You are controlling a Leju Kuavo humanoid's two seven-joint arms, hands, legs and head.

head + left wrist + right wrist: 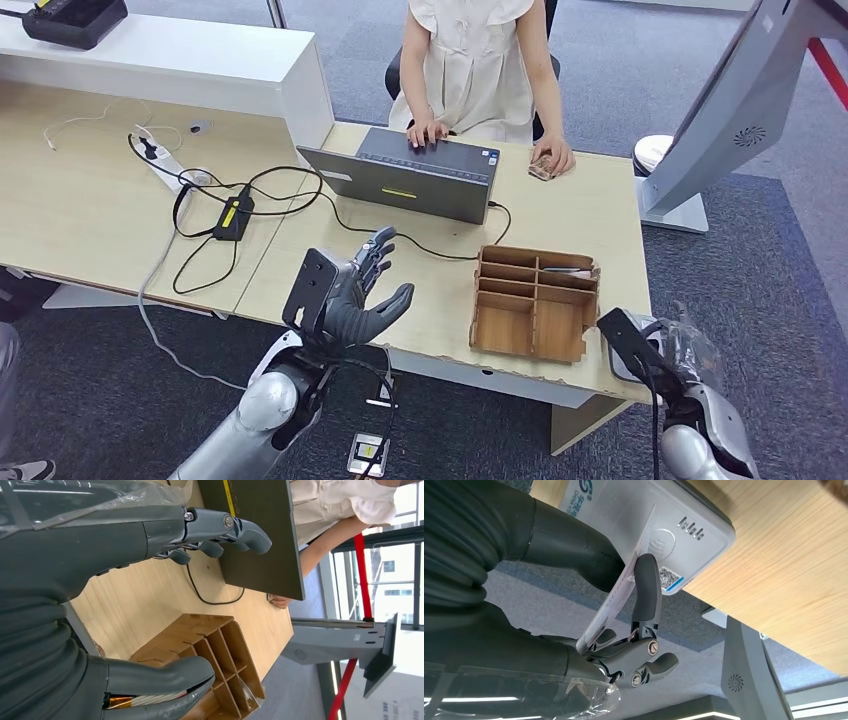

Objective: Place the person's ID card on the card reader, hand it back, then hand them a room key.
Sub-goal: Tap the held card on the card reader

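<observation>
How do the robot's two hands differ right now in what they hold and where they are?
The left hand holds nothing, fingers spread, while the right hand pinches the ID card between thumb and a finger. The left hand hovers over the desk near the wooden organiser; the right hand sits at the desk's corner, by the grey card reader. Both are grey with darker fingers.
</observation>
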